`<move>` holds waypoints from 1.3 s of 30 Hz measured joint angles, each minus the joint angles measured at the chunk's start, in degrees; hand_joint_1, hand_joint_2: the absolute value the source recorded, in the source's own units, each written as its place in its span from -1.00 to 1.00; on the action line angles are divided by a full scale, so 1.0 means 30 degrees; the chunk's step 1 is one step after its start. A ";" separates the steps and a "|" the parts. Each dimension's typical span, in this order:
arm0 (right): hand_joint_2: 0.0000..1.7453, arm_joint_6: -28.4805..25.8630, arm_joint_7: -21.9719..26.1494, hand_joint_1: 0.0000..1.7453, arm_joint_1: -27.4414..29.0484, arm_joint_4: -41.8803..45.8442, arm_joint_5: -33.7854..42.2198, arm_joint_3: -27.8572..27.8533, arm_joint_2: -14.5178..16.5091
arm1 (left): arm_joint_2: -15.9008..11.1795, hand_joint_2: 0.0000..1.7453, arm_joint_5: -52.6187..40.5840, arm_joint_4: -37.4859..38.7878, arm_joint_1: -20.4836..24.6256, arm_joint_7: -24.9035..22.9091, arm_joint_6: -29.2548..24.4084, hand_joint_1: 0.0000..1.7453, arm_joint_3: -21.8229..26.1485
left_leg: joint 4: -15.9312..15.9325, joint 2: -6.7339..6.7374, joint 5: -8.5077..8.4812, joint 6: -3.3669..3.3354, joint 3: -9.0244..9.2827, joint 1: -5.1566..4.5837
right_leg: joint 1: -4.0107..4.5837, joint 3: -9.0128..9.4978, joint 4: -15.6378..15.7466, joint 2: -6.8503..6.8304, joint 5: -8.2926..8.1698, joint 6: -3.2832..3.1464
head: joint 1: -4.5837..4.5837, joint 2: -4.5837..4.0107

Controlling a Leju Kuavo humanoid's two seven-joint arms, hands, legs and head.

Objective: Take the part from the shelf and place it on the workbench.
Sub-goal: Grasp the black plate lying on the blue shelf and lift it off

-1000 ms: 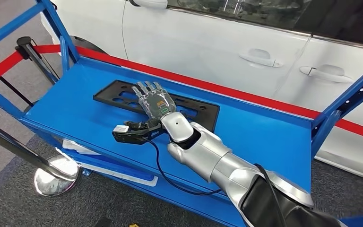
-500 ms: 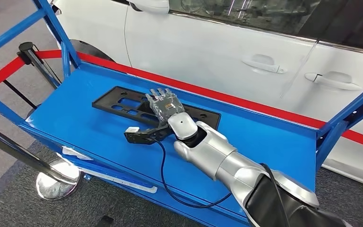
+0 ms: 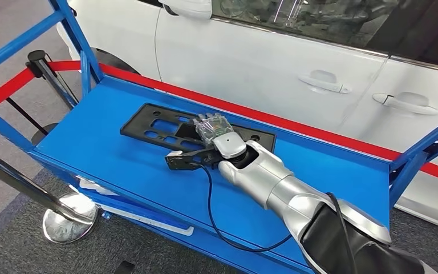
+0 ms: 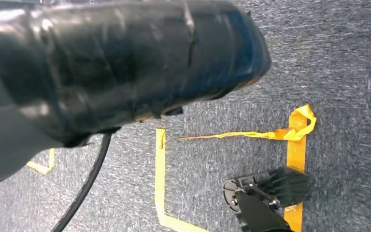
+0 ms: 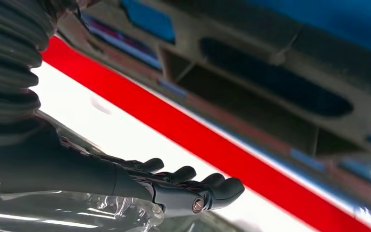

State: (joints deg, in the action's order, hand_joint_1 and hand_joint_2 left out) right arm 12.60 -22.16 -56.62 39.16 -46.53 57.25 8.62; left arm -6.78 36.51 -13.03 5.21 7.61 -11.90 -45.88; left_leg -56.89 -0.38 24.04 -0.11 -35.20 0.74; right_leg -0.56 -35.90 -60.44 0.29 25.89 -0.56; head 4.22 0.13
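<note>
From the head view I see my right arm [image 3: 274,185] reaching in across the blue shelf [image 3: 108,148], a black cable [image 3: 217,222] trailing off the wrist. My right hand [image 3: 214,130] sits palm down over the near edge of the part [image 3: 154,127], a flat black slotted plate lying on the shelf. In the right wrist view the fingers [image 5: 193,181] are stretched out, slightly apart, gripping nothing; I can't tell whether they touch the part. Beyond the shelf runs a red strip [image 3: 319,132], then a white car [image 3: 296,63].
</note>
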 joint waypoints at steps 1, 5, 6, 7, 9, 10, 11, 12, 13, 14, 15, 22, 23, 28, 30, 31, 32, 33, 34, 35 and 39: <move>1.00 0.0334 0.0007 -1.00 -0.0030 -0.0075 0.0171 0.0002 -0.0082 | 0.0000 -1.00 0.0013 0.0000 0.0005 0.0053 0.0020 -1.00 0.0000 | 0.0081 0.0010 -0.0036 -0.0144 0.0062 0.0002 | 0.0006 -0.0345 -0.0763 -0.0005 0.0439 0.0033 | -0.0007 0.0000; 1.00 0.1613 0.0020 -1.00 0.0046 -0.0379 0.1009 0.0009 -0.0395 | -0.0005 -1.00 0.0111 0.0002 0.0010 0.0207 0.0093 -1.00 0.0000 | 0.0033 0.0012 0.0019 -0.0417 0.0087 -0.0155 | 0.0029 -0.2476 -0.4975 -0.0009 0.2040 -0.0019 | -0.0029 0.0000; 1.00 0.1758 0.0020 -1.00 0.0070 -0.0444 0.1189 0.0011 -0.0452 | -0.0009 -1.00 0.0146 0.0004 -0.0002 0.0218 0.0105 -1.00 -0.0002 | -0.0023 -0.0002 0.0054 -0.0430 0.0087 -0.0183 | 0.0028 -0.2507 -0.4936 -0.0010 0.1764 -0.0055 | -0.0027 0.0000; 1.00 0.1887 0.0020 -1.00 0.0057 -0.0495 0.1344 0.0013 -0.0493 | -0.0013 -1.00 0.0175 0.0004 -0.0008 0.0218 0.0115 -1.00 -0.0002 | -0.0097 -0.0019 0.0102 -0.0416 0.0092 -0.0198 | 0.0030 -0.2130 -0.4086 -0.0009 0.1160 -0.0108 | -0.0029 0.0000; 1.00 0.2229 0.0020 -1.00 -0.0062 -0.0559 0.1625 0.0015 -0.0532 | -0.0014 -1.00 0.0202 0.0005 0.0008 0.0218 0.0122 -1.00 -0.0002 | -0.0318 -0.0048 0.0253 -0.0309 0.0048 -0.0236 | 0.0070 -0.0899 -0.1515 0.0007 0.0025 -0.0226 | -0.0026 0.0000; 1.00 0.2410 0.0020 -1.00 -0.0125 -0.0577 0.1756 0.0017 -0.0539 | -0.0016 -1.00 0.0213 0.0005 0.0021 0.0217 0.0122 -1.00 0.0000 | -0.0426 -0.0057 0.0319 -0.0235 -0.0009 -0.0263 | 0.0100 -0.0455 -0.0599 0.0019 -0.0250 -0.0265 | -0.0015 0.0000; 1.00 0.2542 0.0020 -1.00 -0.0168 -0.0596 0.1870 0.0026 -0.0550 | -0.0020 -1.00 0.0222 0.0007 0.0030 0.0215 0.0122 -1.00 0.0000 | -0.0504 -0.0061 0.0361 -0.0159 -0.0066 -0.0270 | 0.0148 -0.0234 -0.0133 0.0034 -0.0305 -0.0291 | -0.0015 0.0000; 1.00 0.2626 0.0014 -1.00 -0.0191 -0.0619 0.1963 0.0044 -0.0570 | -0.0022 -1.00 0.0226 0.0007 0.0036 0.0213 0.0120 -1.00 0.0000 | -0.0535 -0.0065 0.0370 -0.0076 -0.0111 -0.0271 | 0.0202 -0.0194 -0.0049 0.0044 -0.0258 -0.0305 | -0.0009 0.0000; 1.00 0.2697 0.0009 -1.00 -0.0202 -0.0641 0.2032 0.0066 -0.0592 | -0.0025 -1.00 0.0229 0.0007 0.0033 0.0211 0.0120 -1.00 -0.0002 | -0.0528 -0.0071 0.0365 0.0001 -0.0116 -0.0245 | 0.0197 -0.0196 -0.0005 0.0047 -0.0302 -0.0362 | -0.0015 0.0000; 1.00 0.2773 0.0004 -1.00 -0.0210 -0.0663 0.2078 0.0091 -0.0614 | -0.0023 -1.00 0.0228 0.0007 0.0024 0.0211 0.0122 -1.00 -0.0004 | -0.0568 -0.0060 0.0413 0.0091 -0.0128 -0.0209 | 0.0182 -0.0156 0.0066 0.0041 -0.0340 -0.0432 | -0.0020 0.0000; 1.00 0.2861 -0.0002 -1.00 -0.0233 -0.0678 0.2109 0.0117 -0.0630 | -0.0020 -1.00 0.0224 0.0007 0.0021 0.0211 0.0124 -1.00 -0.0005 | -0.0803 -0.0044 0.0596 0.0195 -0.0218 -0.0190 | 0.0143 -0.0100 0.0144 0.0032 -0.0380 -0.0516 | 0.0006 0.0000; 1.00 0.3284 -0.0035 0.37 -0.0272 -0.0803 0.2329 0.0518 -0.0636 | -0.0060 -1.00 0.0209 0.0007 -0.0006 0.0177 0.0133 -1.00 -0.0007 | -0.4851 0.0010 0.1871 0.0688 -0.2257 0.0022 | 0.0082 0.0031 0.0249 0.0005 -0.0384 -0.0664 | 0.0075 0.0000; 1.00 0.3276 -0.0053 0.87 -0.0276 -0.0820 0.2378 0.0559 -0.0636 | -0.0060 -1.00 0.0206 0.0007 -0.0005 0.0178 0.0138 -1.00 -0.0007 | -0.3918 0.0015 0.1295 0.0685 -0.1823 0.0053 | 0.0081 0.0053 0.0248 0.0011 -0.0373 -0.0649 | 0.0071 0.0000; 1.00 0.3255 -0.0095 1.00 -0.0297 -0.0847 0.2501 0.0583 -0.0643 | -0.0066 -1.00 0.0200 0.0007 0.0032 0.0184 0.0140 -1.00 -0.0007 | -0.1556 0.0043 0.0322 0.0609 -0.0650 0.0040 | 0.0106 0.0079 0.0237 0.0025 -0.0340 -0.0575 | 0.0068 0.0000; 1.00 0.3074 -0.0257 1.00 -0.0361 -0.0900 0.2590 0.0601 -0.0699 | -0.0080 0.00 0.0186 0.0007 0.0039 0.0195 0.0157 -1.00 -0.0007 | -0.0481 0.0047 0.0166 0.0235 -0.0102 -0.0069 | 0.0106 0.0053 0.0253 0.0041 -0.0318 -0.0294 | 0.0056 0.0000; 1.00 0.2983 -0.0359 1.00 -0.0415 -0.0927 0.2601 0.0616 -0.0749 | -0.0087 0.50 0.0177 0.0007 0.0047 0.0204 0.0166 -1.00 -0.0007 | -0.0098 0.0052 0.0148 0.0012 0.0106 -0.0119 | 0.0102 -0.0033 0.0068 0.0042 -0.0171 -0.0134 | 0.0044 0.0000; 1.00 0.2903 -0.0470 1.00 -0.0472 -0.0943 0.2562 0.0643 -0.0800 | -0.0095 1.00 0.0168 0.0007 0.0048 0.0213 0.0175 -1.00 -0.0007 | 0.0002 0.0060 0.0085 -0.0197 0.0170 -0.0118 | 0.0076 -0.0238 -0.0404 0.0039 0.0137 -0.0007 | 0.0016 0.0000; 1.00 0.2887 -0.0541 1.00 -0.0514 -0.0947 0.2508 0.0685 -0.0852 | -0.0095 1.00 0.0162 0.0007 0.0062 0.0222 0.0177 -1.00 -0.0007 | 0.0090 0.0082 0.0047 -0.0309 0.0235 -0.0094 | 0.0078 -0.0638 -0.1286 0.0031 0.0636 0.0040 | -0.0004 0.0000; 1.00 0.2848 -0.0599 1.00 -0.0529 -0.0953 0.2460 0.0745 -0.0902 | -0.0095 1.00 0.0158 0.0007 0.0073 0.0237 0.0177 -1.00 -0.0007 | 0.0109 0.0094 0.0051 -0.0375 0.0253 -0.0125 | 0.0073 -0.1185 -0.2494 0.0026 0.1232 0.0065 | -0.0024 0.0000; 1.00 0.2781 -0.0658 1.00 -0.0504 -0.0962 0.2426 0.0809 -0.0947 | -0.0095 1.00 0.0155 0.0007 0.0077 0.0253 0.0177 -1.00 -0.0007 | 0.0102 0.0102 0.0062 -0.0431 0.0250 -0.0137 | 0.0071 -0.1781 -0.3729 0.0026 0.1746 0.0084 | -0.0036 0.0000; 1.00 0.2199 -0.0832 1.00 -0.0329 -0.1011 0.2235 0.0956 -0.1105 | -0.0087 1.00 0.0135 0.0007 0.0040 0.0611 0.0213 -1.00 -0.0007 | -0.0076 0.0023 0.0149 -0.0415 0.0240 -0.0147 | -0.0014 -0.1569 -0.3357 0.0015 0.0885 0.0094 | -0.0051 0.0000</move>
State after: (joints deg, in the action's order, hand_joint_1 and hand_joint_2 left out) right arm 19.20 -24.65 -57.60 36.12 -39.82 60.12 5.30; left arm -7.04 36.92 -13.00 5.33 9.44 -11.26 -45.90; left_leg -57.12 -0.31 24.48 -1.36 -34.48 0.30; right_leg -0.60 -40.61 -70.51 0.34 28.54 -0.28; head 4.07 0.13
